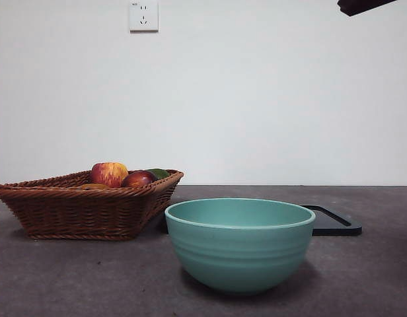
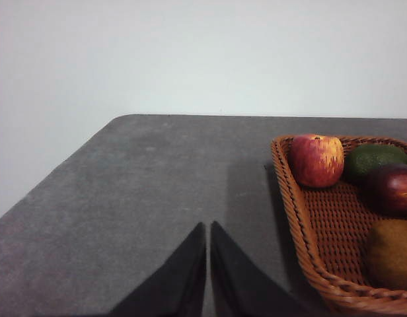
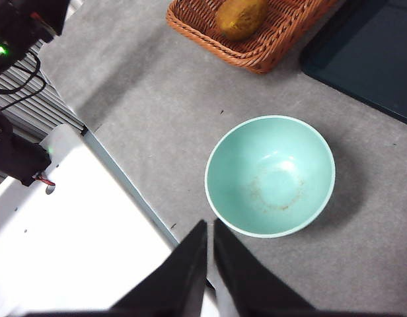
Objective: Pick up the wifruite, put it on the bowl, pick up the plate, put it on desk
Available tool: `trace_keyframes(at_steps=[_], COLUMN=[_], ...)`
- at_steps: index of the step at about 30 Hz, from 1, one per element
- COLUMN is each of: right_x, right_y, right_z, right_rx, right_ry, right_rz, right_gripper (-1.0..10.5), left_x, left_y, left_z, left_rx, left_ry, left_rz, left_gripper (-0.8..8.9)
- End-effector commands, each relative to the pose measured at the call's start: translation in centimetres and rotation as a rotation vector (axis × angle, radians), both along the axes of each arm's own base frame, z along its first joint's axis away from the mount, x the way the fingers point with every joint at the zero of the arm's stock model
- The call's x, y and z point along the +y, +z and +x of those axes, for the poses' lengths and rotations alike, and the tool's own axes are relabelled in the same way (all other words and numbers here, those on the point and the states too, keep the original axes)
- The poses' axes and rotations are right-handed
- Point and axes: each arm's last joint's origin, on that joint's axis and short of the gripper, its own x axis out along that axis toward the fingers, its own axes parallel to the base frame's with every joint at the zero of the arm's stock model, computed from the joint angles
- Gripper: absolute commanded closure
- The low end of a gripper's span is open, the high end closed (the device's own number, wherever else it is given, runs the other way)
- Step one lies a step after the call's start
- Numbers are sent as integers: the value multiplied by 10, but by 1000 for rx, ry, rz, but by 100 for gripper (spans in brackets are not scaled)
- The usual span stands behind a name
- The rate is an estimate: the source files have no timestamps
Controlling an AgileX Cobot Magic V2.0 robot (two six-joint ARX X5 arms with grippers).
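Front view: you see the bowl (image 1: 240, 243) on the desk (image 1: 375, 277), right of the basket (image 1: 84, 208).
Left wrist view: your left gripper (image 2: 208, 231) is closed, empty; the wifruite (image 2: 392, 252) lies in the basket.
Right wrist view: your right gripper (image 3: 210, 228) is closed, empty, above the bowl.

Low front camera and overhead right wrist camera share the bowl (image 1: 240, 244).

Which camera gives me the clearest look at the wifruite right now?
The left wrist view: the wifruite lies unobstructed in the basket. The right wrist view shows it partly cropped. In the front view it barely peeks over the rim.
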Motion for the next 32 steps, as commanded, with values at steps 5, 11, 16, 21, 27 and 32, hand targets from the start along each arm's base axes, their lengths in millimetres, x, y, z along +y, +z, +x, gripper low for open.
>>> trace_keyframes(at_steps=[5,11,16,21,27,32], right_x=[1,1,1,1,1,1], right_y=[6,6,6,6,6,6], right_z=[0,0,0,0,0,0], right_rx=[-23,-23,-23,-23,-23,-24], right_ry=[11,11,11,11,11,13], right_rz=[11,11,11,11,11,9], right_gripper=[941,941,941,941,941,941], left_x=[1,0,0,0,0,0], left_y=[-13,-20,-20,-20,-20,-20], left_z=[1,0,0,0,0,0], left_rx=[82,157,157,156,156,157], left_ry=[8,8,8,8,8,8], left_rz=[-2,-6,-6,-6,-6,-6], left_gripper=[804,804,804,804,804,804])
